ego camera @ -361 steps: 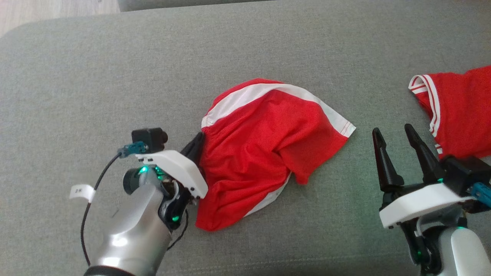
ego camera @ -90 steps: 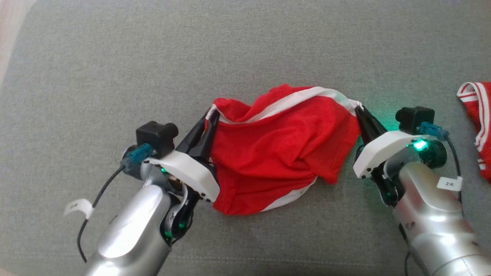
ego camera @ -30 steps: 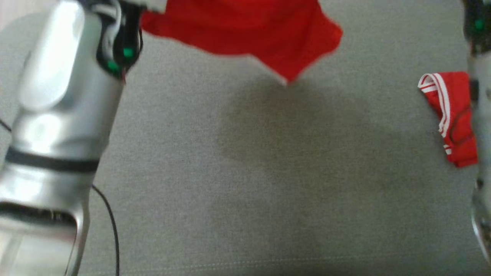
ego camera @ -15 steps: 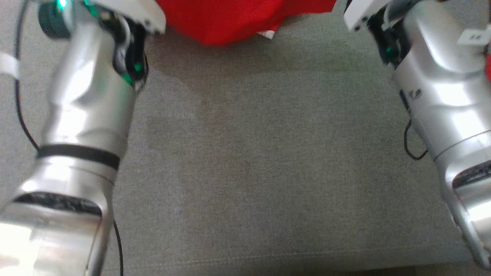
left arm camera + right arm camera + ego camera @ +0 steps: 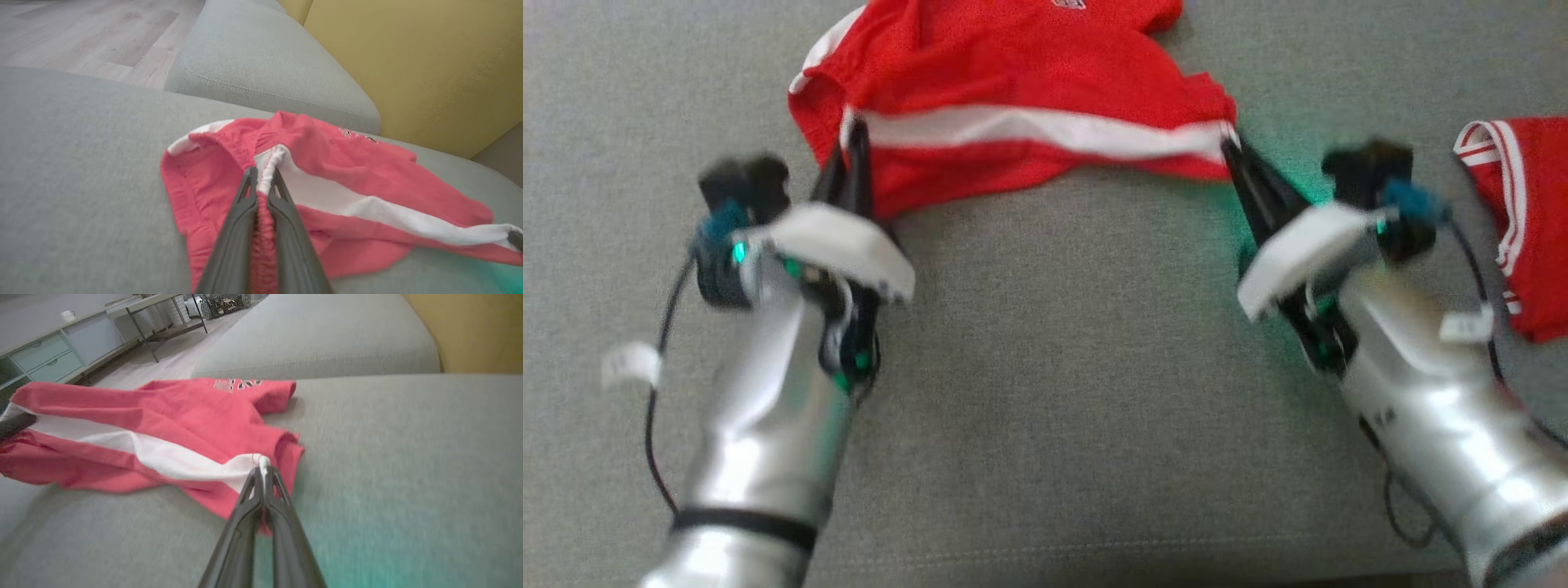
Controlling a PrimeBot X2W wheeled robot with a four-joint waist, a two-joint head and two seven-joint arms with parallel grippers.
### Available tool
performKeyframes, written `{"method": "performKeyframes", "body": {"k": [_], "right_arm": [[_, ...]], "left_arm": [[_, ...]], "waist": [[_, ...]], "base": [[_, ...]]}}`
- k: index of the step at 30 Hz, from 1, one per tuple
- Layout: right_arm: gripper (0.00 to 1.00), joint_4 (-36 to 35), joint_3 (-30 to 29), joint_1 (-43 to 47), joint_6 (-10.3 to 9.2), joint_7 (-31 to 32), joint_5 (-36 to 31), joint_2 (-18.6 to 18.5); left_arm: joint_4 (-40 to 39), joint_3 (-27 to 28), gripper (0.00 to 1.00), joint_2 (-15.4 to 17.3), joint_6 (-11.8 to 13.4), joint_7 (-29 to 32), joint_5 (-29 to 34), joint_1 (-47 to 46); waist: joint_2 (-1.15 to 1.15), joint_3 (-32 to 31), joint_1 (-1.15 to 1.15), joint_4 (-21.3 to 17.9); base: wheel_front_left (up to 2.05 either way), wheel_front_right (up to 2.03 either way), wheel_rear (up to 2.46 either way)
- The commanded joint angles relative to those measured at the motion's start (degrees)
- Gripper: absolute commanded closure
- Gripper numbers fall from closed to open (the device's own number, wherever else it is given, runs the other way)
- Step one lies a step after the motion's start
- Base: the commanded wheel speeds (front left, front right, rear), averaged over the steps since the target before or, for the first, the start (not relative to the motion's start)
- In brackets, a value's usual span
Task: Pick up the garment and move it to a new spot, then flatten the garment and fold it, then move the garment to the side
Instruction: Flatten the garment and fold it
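Red garment [image 5: 1029, 73] lying on grey cushion [image 5: 1054, 367], left hand [image 5: 854, 137] and right hand [image 5: 1230, 149] each clamped on its white band [image 5: 1045, 131]

— What is changed about the garment [image 5: 1013, 73]?
— Twelve seconds back it is seen bunched in a heap. Now it is laid out farther from the robot on the cushion [image 5: 1054, 367]. Its white band [image 5: 1045, 131] is drawn straight between the left tool [image 5: 854, 143] and the right tool [image 5: 1232, 151].
— And a second ago?
— It is seen lifted and hanging clear above the cushion. Now it is set down again.
— Is the right tool altered?
— Yes. Twelve seconds back it is seen spread open, apart from the cloth. Now it is clamped on the band's right end.
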Motion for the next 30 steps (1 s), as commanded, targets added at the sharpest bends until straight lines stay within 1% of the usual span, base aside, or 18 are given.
{"method": "performKeyframes", "body": {"k": [1,5,9,13,16,19,22,27,28,30], "right_arm": [[1.0,-2.55,0.41,2.4,-0.05,-0.95,1.01,-1.08],[1.0,-8.22,-1.41,9.96,-0.05,-1.13,2.71,-4.46],[1.0,-14.28,-5.29,17.89,-0.05,-1.21,1.94,-7.16],[1.0,-20.54,-10.53,26.62,-0.05,-0.97,-0.11,-7.98],[1.0,-25.89,-16.07,34.39,-0.05,0.98,-2.43,-7.76],[1.0,-32.49,-22.16,42.56,-0.05,4.63,-5.63,-6.06],[1.0,-40.19,-26.93,50.03,-0.05,9.68,-9.28,-3.05],[1.0,-51.16,-32.92,59.41,-0.05,17.85,-14.71,1.83],[1.0,-54.58,-34.45,62.26,-0.05,20.44,-16.2,3.39],[1.0,-57.46,-35.61,64.45,-0.05,22.56,-17.31,4.47]], "left_arm": [[-3.53,0.99,1.0,1.41,-0.02,-0.28,0.89,1.76],[-10.07,1.34,1.0,1.4,0.26,-0.28,3.2,9.92],[-16.39,2.02,1.0,1.51,0.15,-0.28,5.26,18.64],[-21.74,2.32,1.0,2.23,0.37,-0.28,6.49,26.89],[-25.59,2.5,1.0,2.54,0.98,-0.28,6.42,32.25],[-29.4,2.71,1.0,2.96,1.86,0.18,5.92,36.73],[-33.25,3.26,1.0,3.37,3.09,1.54,5.17,40.8],[-38.89,4.16,1.0,4.18,5.16,3.91,4.3,46.48],[-40.89,4.4,1.0,4.41,5.88,4.77,4.0,48.59],[-42.9,4.63,1.0,4.54,6.66,5.58,3.73,50.41]], "waist": [[0.0,-0.71,-0.01,-0.3],[0.0,-2.37,-0.01,-0.98],[0.0,-5.09,-0.01,-1.85],[0.0,-8.12,-0.01,-2.17],[0.0,-9.92,-0.01,-1.85],[0.0,-11.45,-0.01,-1.71],[0.0,-12.92,-0.01,-2.11],[0.0,-15.0,-0.01,-2.46],[0.0,-15.73,-0.01,-2.38],[0.0,-16.08,-0.01,-2.35]], "base": [[0.0,0.0,0.0],[0.0,0.0,0.0],[0.0,0.0,0.0],[0.0,0.0,0.0],[0.0,0.0,0.0],[0.0,0.0,0.0],[0.0,0.0,0.0],[0.0,0.0,0.0],[0.0,0.0,0.0],[0.0,0.0,0.0]]}}
